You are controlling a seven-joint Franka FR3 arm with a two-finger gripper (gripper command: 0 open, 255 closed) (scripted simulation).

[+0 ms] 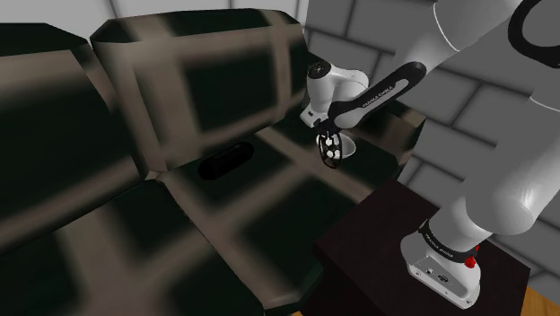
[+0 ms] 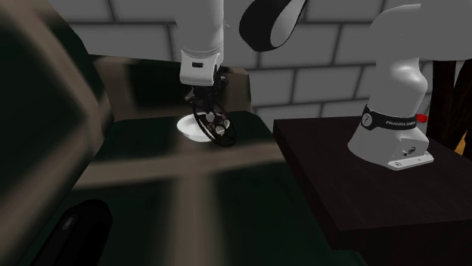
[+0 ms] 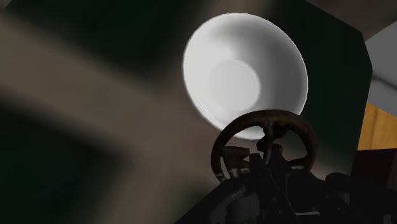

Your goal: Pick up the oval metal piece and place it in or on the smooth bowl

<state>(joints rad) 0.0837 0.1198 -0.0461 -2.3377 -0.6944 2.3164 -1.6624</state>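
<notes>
A dark oval metal piece (image 2: 214, 122) with several holes hangs on edge, and my black gripper (image 2: 203, 99) is shut on its upper rim. Just beyond and below it, a smooth white bowl (image 2: 190, 128) rests on the sofa seat. In the wrist view the bowl (image 3: 245, 70) lies open straight past the oval piece (image 3: 264, 141), which overlaps its near rim. In the shoulder view the gripper (image 1: 328, 133) holds the piece (image 1: 333, 149) above the seat's far right, and the piece hides part of the bowl (image 1: 349, 144).
The dark and beige checked sofa (image 1: 224, 224) has a tall backrest (image 1: 179, 81) on the shoulder view's left. A black oblong object (image 1: 223, 162) lies on the seat near the backrest. My black stand (image 1: 377, 238) adjoins the sofa. A grey brick wall (image 2: 318, 53) is behind.
</notes>
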